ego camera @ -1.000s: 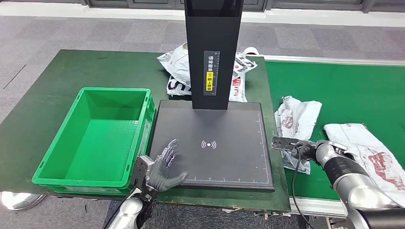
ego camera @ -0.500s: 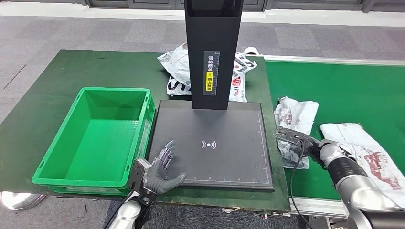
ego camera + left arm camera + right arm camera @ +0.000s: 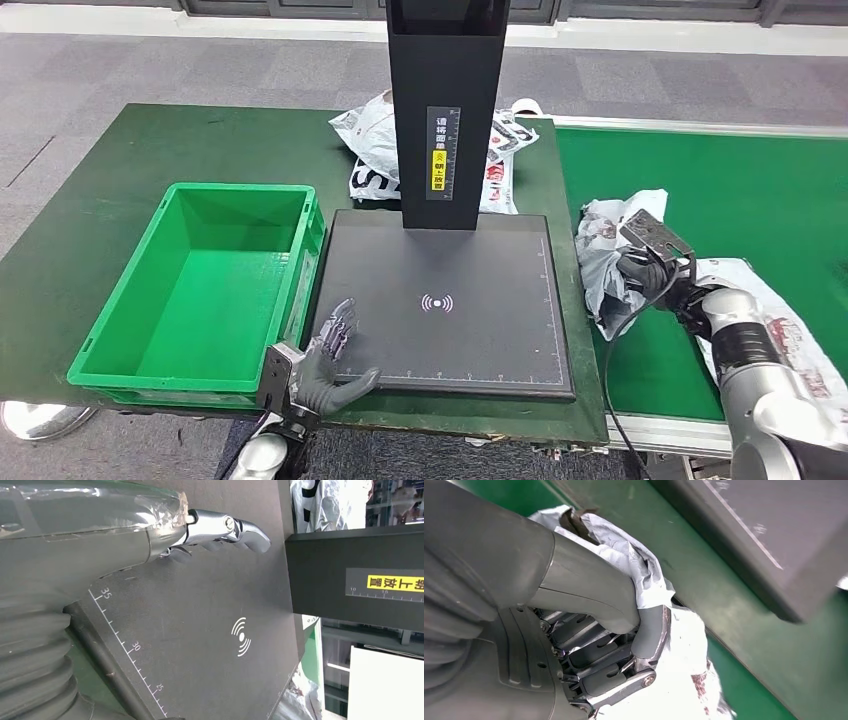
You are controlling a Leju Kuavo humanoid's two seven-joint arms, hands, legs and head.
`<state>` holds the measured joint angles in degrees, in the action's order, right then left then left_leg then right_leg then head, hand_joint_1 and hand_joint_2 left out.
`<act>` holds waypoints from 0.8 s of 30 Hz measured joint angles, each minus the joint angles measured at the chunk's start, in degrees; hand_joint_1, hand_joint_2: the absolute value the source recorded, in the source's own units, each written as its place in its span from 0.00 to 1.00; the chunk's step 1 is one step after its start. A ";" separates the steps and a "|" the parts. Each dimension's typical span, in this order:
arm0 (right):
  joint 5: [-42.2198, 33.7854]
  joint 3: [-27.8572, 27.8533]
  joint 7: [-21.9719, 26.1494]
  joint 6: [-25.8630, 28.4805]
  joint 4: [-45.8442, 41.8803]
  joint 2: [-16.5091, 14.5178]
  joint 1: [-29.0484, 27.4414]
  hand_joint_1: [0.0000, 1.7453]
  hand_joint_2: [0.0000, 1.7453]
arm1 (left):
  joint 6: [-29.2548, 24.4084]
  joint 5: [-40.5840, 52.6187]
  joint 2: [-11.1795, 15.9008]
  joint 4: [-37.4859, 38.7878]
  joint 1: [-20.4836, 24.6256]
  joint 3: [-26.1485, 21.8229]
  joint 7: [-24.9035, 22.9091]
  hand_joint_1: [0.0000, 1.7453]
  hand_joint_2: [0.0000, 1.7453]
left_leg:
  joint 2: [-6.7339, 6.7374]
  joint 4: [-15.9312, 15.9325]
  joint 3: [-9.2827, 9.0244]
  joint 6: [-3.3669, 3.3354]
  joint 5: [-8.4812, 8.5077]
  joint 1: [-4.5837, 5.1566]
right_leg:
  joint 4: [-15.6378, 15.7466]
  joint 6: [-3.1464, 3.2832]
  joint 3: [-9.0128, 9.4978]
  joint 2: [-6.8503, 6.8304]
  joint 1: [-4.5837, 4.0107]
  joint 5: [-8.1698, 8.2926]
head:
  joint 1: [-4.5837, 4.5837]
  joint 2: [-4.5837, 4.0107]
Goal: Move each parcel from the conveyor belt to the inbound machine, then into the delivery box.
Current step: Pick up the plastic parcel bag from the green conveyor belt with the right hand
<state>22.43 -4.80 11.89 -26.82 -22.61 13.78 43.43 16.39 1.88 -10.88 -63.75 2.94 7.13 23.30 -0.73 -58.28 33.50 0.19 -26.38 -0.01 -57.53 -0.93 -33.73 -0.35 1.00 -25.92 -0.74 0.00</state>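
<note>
A crumpled grey-white parcel (image 3: 603, 252) lies at the near edge of the green conveyor belt (image 3: 760, 190), beside the inbound machine's black plate (image 3: 470, 330). My right hand (image 3: 652, 272) grips this parcel; in the right wrist view the thumb (image 3: 594, 597) and fingers (image 3: 616, 680) pinch the parcel's film (image 3: 649, 582). A second, larger parcel (image 3: 795, 325) lies further right on the belt, partly under my right forearm. My left hand (image 3: 322, 362) hovers open at the plate's front left corner, its fingers (image 3: 227, 527) spread above the plate (image 3: 200, 630). The green delivery box (image 3: 130, 355) stands empty to the left.
The machine's black column (image 3: 445, 110) rises at the back of the plate. Two more parcels (image 3: 368, 140) (image 3: 505, 150) lie behind it on the dark green table (image 3: 120, 160). A black cable (image 3: 612, 400) hangs from my right wrist.
My right hand has moved away from me along the belt's edge, turned, and closed on the grey-white parcel, bunching it up. My left hand has drifted slightly toward the table's front edge.
</note>
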 joint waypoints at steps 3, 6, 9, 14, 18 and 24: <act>-1.68 -1.32 -0.18 0.08 -1.02 -0.08 0.04 1.00 1.00 | -0.39 -0.02 0.02 -0.44 -0.33 0.00 -0.02 0.00 1.00 | 0.00 0.00 0.00 0.00 0.00 0.00 | 0.00 0.00 0.00 0.00 0.00 0.00 | 0.00 0.00; -3.32 -2.19 -0.78 0.40 -1.48 -0.24 0.32 1.00 1.00 | -0.74 -0.01 0.00 -0.67 -0.58 0.00 -0.04 0.00 1.00 | 0.00 0.00 0.00 0.00 0.00 0.00 | 0.00 0.00 0.01 0.00 0.00 0.00 | 0.00 0.00; -4.24 -2.92 -1.16 1.49 -1.63 -0.62 0.79 1.00 1.00 | -0.93 0.01 -0.04 -0.86 -0.69 0.00 -0.04 0.00 1.00 | 0.00 0.00 0.00 0.00 0.01 0.00 | 0.00 0.00 0.01 0.00 0.00 0.00 | 0.00 0.00; -5.07 -3.17 0.84 1.19 -3.79 -2.70 0.86 1.00 1.00 | -0.96 0.41 -0.05 -1.31 -0.91 0.00 -0.18 0.00 1.00 | 0.03 0.02 0.00 0.01 0.01 -0.01 | -0.02 0.00 0.02 0.03 -0.01 0.00 | 0.00 0.00; -8.23 -1.11 -0.09 1.00 -10.05 -7.10 0.44 1.00 1.00 | -0.91 1.47 -0.10 -2.26 -1.11 -0.04 -0.65 0.00 1.00 | 0.12 0.05 -0.02 0.05 0.03 -0.04 | -0.04 0.01 -0.04 0.14 -0.03 0.01 | 0.00 0.00; -13.93 5.21 -3.22 2.35 -18.45 -12.11 0.66 1.00 1.00 | -0.82 2.18 -0.49 -2.83 -1.43 -0.16 -0.91 0.00 1.00 | -0.02 0.06 0.01 0.13 0.09 -0.11 | -0.05 0.04 -0.07 0.01 -0.07 -0.01 | 0.00 0.00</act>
<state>8.50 0.41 8.67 -24.46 -41.07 1.66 44.08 15.56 4.06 -11.37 -66.58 1.52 6.96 22.39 -0.75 -58.22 33.50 0.32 -26.29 -0.13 -57.58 -0.89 -33.79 -0.34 0.93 -25.93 -0.74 0.00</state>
